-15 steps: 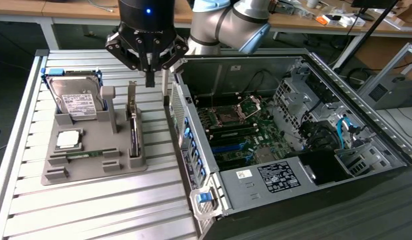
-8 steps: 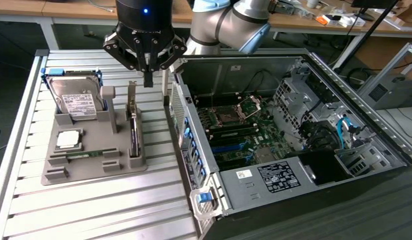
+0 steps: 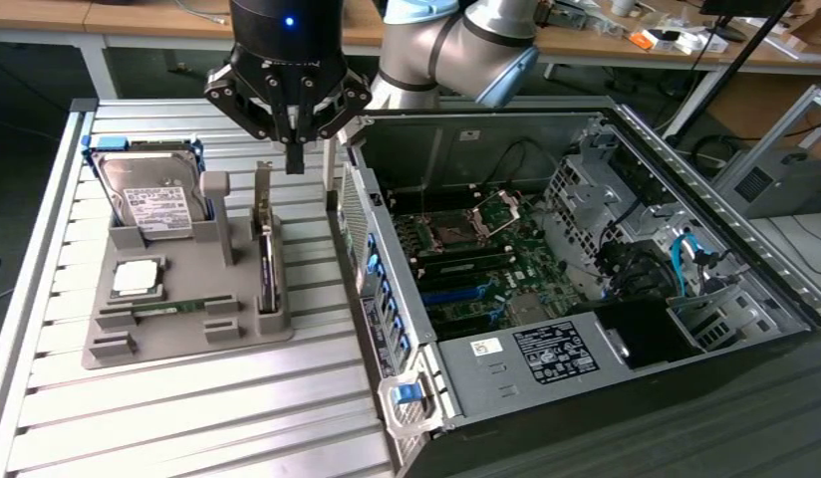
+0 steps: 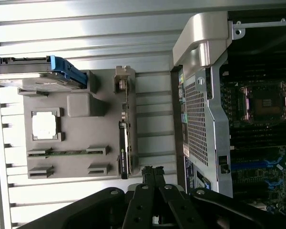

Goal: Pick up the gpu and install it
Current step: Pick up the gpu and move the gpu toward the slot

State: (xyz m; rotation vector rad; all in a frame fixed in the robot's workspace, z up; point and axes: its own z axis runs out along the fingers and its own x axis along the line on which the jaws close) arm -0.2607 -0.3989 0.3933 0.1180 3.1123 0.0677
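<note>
- The gpu (image 3: 266,261) (image 4: 123,150) stands on its long edge in a slot of the grey holder (image 3: 184,344) (image 4: 81,102) on the slatted counter (image 3: 184,423).
- Its long axis runs alongside the wall of the open computer case (image 3: 544,269), and the silvery bracket (image 3: 262,191) (image 4: 122,81) is upright at the end farther from the exterior camera.
- The gripper (image 3: 294,164) (image 4: 152,171) hangs above that bracket end, clear of the card, with its fingers pressed together and holding nothing.
- A hard drive (image 3: 151,204) leans at the holder's far corner.
</note>
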